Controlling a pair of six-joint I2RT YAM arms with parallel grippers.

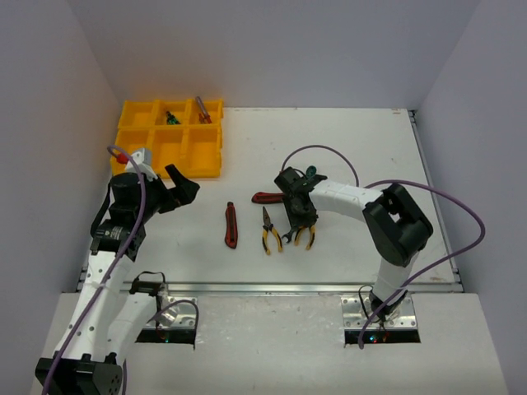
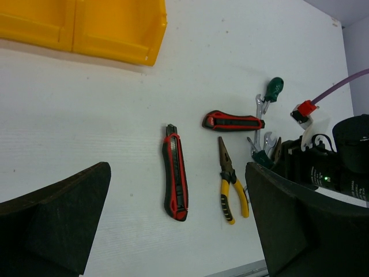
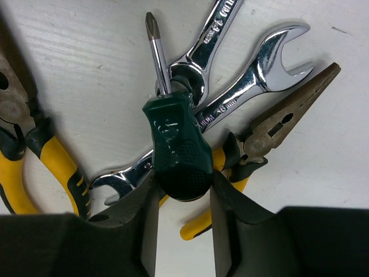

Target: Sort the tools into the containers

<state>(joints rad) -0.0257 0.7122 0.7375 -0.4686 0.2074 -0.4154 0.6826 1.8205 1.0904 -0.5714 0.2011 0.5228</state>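
- The table (image 1: 346, 156) has a flat white top.
- Plain walls of pale grey-violet colour stand around it: a back wall (image 1: 272, 49), a left wall (image 1: 41, 148) and a right wall (image 1: 486, 123).
- A metal rail (image 1: 272, 287) runs along the near edge of the table.
- In front of the rail lies a white speckled board (image 1: 272, 350).
- The light is even and the shadows are soft.

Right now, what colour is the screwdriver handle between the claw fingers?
The screwdriver handle is dark green, clearest in the right wrist view.

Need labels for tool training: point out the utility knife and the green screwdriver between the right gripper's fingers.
utility knife (image 2: 175, 176), left wrist view, middle of its red-black body.
green screwdriver (image 3: 173, 144), right wrist view, middle of its handle.
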